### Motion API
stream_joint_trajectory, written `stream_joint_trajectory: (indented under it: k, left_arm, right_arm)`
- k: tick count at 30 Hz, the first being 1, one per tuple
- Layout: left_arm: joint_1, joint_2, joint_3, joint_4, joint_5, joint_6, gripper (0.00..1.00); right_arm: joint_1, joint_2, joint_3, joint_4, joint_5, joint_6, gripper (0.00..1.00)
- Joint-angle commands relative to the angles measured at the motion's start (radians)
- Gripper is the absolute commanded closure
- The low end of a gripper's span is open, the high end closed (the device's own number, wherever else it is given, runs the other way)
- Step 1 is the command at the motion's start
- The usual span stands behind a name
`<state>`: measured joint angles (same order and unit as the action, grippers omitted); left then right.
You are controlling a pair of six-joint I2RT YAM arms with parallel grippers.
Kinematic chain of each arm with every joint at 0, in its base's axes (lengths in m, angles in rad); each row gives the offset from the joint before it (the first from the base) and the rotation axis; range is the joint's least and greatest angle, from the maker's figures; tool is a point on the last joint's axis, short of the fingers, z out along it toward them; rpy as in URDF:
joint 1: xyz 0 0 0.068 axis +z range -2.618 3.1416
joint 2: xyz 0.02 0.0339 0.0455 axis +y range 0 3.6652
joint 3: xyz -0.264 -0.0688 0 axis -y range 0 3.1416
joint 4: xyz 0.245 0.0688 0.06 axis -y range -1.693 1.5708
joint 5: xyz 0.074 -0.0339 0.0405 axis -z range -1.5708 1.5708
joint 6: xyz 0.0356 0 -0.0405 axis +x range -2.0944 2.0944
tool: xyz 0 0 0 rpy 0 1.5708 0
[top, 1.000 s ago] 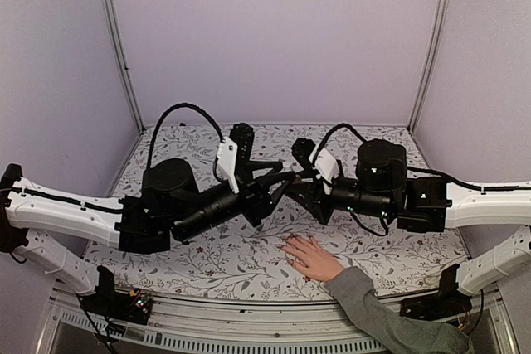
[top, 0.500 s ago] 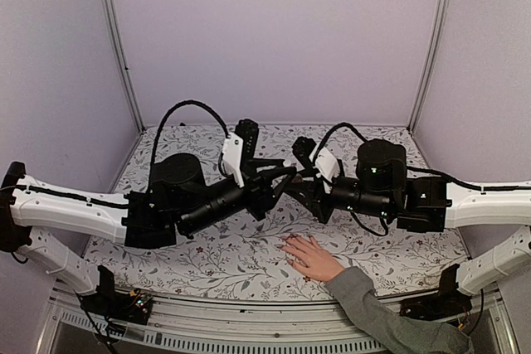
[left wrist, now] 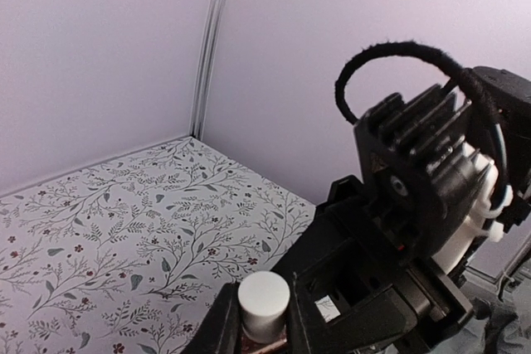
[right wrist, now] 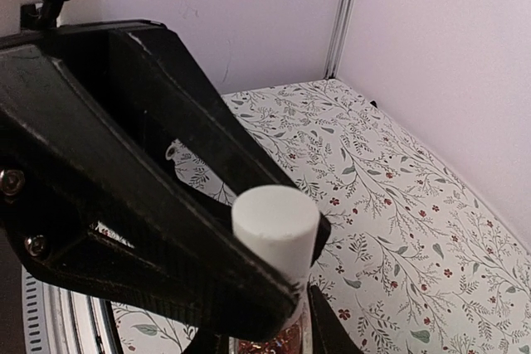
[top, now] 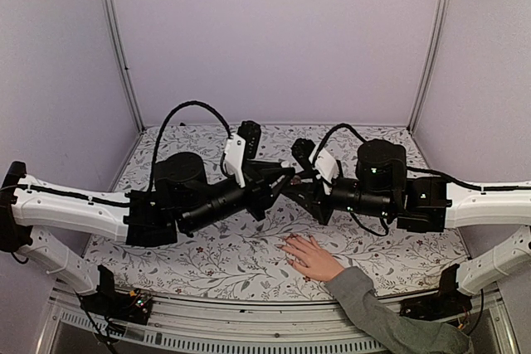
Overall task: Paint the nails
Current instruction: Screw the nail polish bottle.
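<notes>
A small polish bottle with red glittery contents [right wrist: 280, 344] and a white cap [right wrist: 275, 223] hangs above the table where the two arms meet. My right gripper [right wrist: 267, 347] is shut on the bottle's glass body. My left gripper [left wrist: 262, 314] has its fingers [left wrist: 221, 321] pressed on both sides of the white cap [left wrist: 264, 296]. In the top view the left gripper [top: 286, 173] and right gripper [top: 295, 186] meet tip to tip. A human hand [top: 312, 259] in a grey sleeve [top: 375, 314] lies flat on the table just below them. Its nails [top: 287, 243] are pinkish-red.
The floral tablecloth [top: 207, 254] covers the table. Lilac walls and metal corner posts [top: 118, 47] close it in on three sides. The right arm's black wrist [left wrist: 431, 196] fills the right of the left wrist view.
The left arm has edged forward and to the right, and its jaws have closed in on the white cap. The right arm and the hand have stayed put.
</notes>
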<state>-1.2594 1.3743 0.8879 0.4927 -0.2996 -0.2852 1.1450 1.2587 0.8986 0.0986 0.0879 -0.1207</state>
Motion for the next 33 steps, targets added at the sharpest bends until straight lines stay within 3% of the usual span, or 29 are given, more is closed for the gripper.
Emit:
stream_joint_trajectory:
  k: [1, 10, 18, 28, 33]
  left_arm:
    - [0.014, -0.002, 0.0, -0.005, 0.068, 0.004, 0.84]
    - [0.024, -0.045, -0.07, 0.002, 0.175, -0.009, 0.98]
    - [0.038, -0.073, -0.099, -0.007, 0.29, 0.027, 1.0]
    - [0.068, -0.092, -0.101, -0.022, 0.651, 0.127, 0.99]
    - [0.07, -0.046, -0.046, -0.093, 0.765, 0.172, 1.0]
  right_arm:
    - [0.0, -0.006, 0.019, 0.033, -0.072, -0.012, 1.0]
    - [0.001, -0.032, 0.053, 0.016, -0.182, -0.043, 1.0]
    - [0.0, -0.079, 0.061, 0.019, -0.312, -0.067, 1.0]
    - [-0.001, -0.133, 0.085, 0.007, -0.621, -0.12, 1.0]
    - [0.0, -0.124, 0.117, -0.032, -0.773, -0.166, 1.0]
